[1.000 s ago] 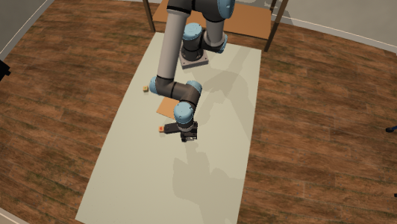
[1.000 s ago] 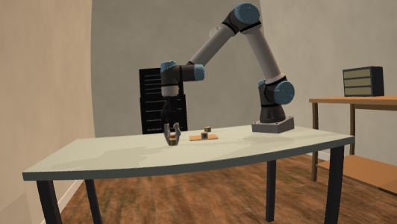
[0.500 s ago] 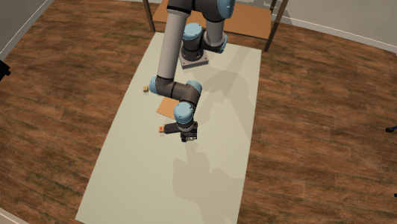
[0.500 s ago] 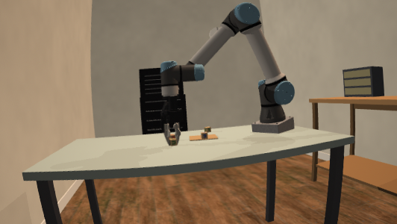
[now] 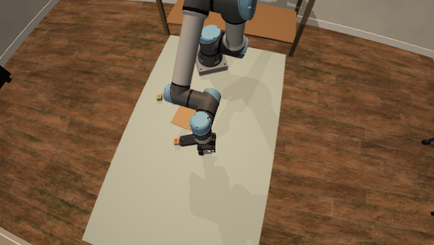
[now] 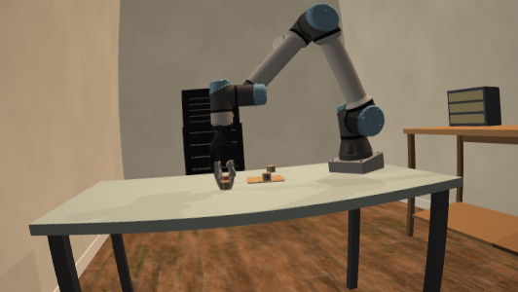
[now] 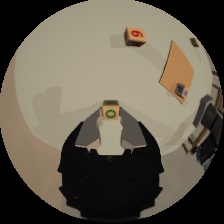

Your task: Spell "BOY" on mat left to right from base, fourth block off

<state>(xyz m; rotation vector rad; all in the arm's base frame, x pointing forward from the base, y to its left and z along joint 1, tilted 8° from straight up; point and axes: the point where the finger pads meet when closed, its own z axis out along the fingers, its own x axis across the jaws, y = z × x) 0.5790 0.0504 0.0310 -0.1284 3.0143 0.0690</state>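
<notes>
The gripper points straight down over the worktop, and its jaws are closed on the green O block, which sits between them with its lettered face up, a hold that should keep the letter upright for carrying. The block still looks to be low at the worktop, so the lift seems not yet made. The tan mat lies well apart toward the arm's base and carries one block with a dark blue letter, probably the B, near its edge. A block with a red mark lies off the mat, near the gripper, and a fourth block sits alone further toward the base, also off the mat. No containers are present; the mat is the only target.
</notes>
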